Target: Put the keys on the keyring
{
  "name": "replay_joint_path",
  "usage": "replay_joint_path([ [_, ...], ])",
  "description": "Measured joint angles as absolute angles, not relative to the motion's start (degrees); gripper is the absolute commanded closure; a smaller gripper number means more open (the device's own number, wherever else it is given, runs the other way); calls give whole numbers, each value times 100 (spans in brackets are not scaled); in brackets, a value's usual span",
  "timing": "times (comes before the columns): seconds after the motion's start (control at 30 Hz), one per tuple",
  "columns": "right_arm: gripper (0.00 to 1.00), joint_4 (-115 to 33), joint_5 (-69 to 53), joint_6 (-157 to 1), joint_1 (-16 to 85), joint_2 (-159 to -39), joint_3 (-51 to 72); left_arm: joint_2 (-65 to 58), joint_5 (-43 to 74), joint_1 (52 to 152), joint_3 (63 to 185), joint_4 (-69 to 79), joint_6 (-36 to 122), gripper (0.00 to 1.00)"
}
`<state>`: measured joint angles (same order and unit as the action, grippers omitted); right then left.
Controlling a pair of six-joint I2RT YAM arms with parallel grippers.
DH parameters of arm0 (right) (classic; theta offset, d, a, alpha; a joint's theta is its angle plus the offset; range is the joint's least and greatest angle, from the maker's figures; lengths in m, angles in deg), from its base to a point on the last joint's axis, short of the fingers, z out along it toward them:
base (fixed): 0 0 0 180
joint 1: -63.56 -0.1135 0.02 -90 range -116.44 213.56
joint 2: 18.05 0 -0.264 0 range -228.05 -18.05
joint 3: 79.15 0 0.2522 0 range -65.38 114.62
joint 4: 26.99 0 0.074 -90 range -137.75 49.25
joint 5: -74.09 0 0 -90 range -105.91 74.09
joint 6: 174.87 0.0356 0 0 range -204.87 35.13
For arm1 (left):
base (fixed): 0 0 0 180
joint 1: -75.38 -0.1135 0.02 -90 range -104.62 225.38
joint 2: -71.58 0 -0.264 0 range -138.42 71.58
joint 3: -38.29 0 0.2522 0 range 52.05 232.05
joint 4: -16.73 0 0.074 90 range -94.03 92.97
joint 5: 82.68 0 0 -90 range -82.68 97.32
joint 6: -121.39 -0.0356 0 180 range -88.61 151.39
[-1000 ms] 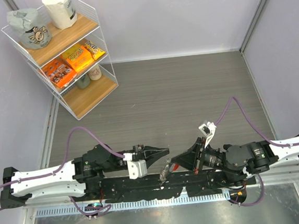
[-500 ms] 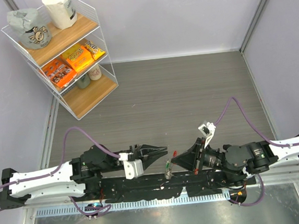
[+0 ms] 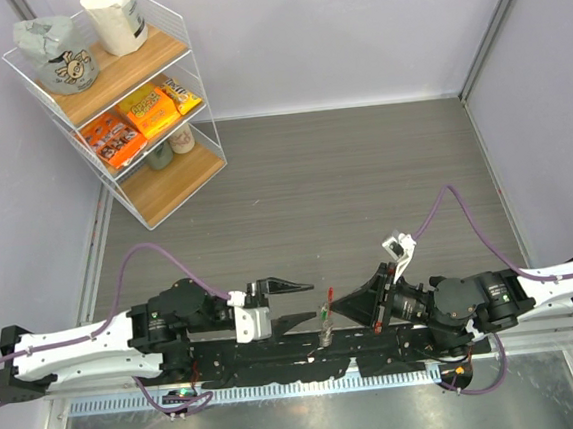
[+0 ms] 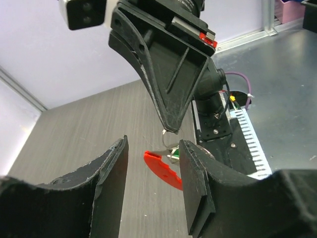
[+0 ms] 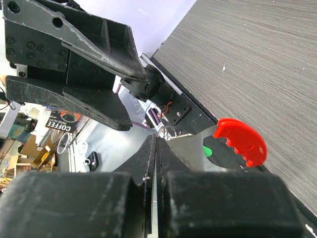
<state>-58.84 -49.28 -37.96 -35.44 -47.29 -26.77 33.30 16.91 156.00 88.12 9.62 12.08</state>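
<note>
"COFFEE" on a dark label (image 5: 59, 127)

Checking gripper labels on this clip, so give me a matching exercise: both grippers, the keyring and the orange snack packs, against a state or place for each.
1. left gripper
2. right gripper
3. keyring
4. orange snack packs

A. on the middle shelf of the wire rack
B. jaws apart
C. hanging at a closed gripper's tip
D. jaws shut

Pairs: 1-B, 2-D, 3-C, 4-A
</note>
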Motion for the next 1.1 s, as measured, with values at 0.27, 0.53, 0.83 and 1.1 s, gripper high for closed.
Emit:
replay_joint_path([
  [0.27, 94, -5912, -4949, -3796, -3544, -4729, -2675, 3192, 1894, 15600, 8738, 807, 1465, 50],
  [0.53, 94, -5925, -4967, -3796, -3544, -4731, -2671, 3017, 2001, 15600, 8720, 717, 1605, 50],
  [0.83, 95, -5923, -4965, -3800, -3544, -4731, -2671, 2993, 1907, 15600, 8624, 715, 1597, 50],
  [1.1, 95, -5921, -4960, -3820, -3544, -4735, -2671, 2971, 1754, 15600, 8587, 744, 1553, 50],
])
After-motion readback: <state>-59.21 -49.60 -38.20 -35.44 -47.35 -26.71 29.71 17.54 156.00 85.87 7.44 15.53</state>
